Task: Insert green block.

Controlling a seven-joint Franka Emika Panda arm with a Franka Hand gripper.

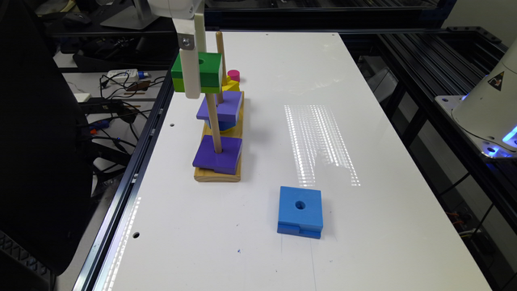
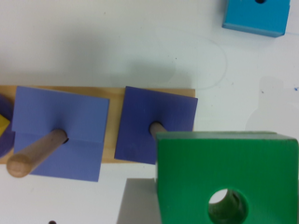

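- Green block (image 2: 224,175) is seen closest to the wrist camera, dark top face up, round centre hole visible; in the exterior view the green block (image 1: 208,72) is held in the air above the peg board, its lime lower layer seen there.
- Gripper (image 1: 193,70) is seen as white fingers (image 1: 190,68) laid against the block's side; it is clamped on the block, one grey finger edge (image 2: 138,203) being caught beside it in the wrist view.
- Block is placed high beside the peg tops, not yet threaded on any peg.
- Near peg (image 1: 214,123) is seen rising through a dark purple block (image 1: 218,155); its tip (image 2: 156,128) is partly hidden behind the green block.
- Middle peg (image 2: 37,151) is passed through a lighter purple block (image 2: 60,133).
- Wooden base (image 1: 218,173) is laid on the white table (image 1: 363,121).
- Yellow piece (image 1: 231,85) and pink cylinder (image 1: 233,75) are seen at the far end.
- Blue block (image 1: 300,212) is lying well apart on the table, seen cropped (image 2: 254,16) from the wrist.
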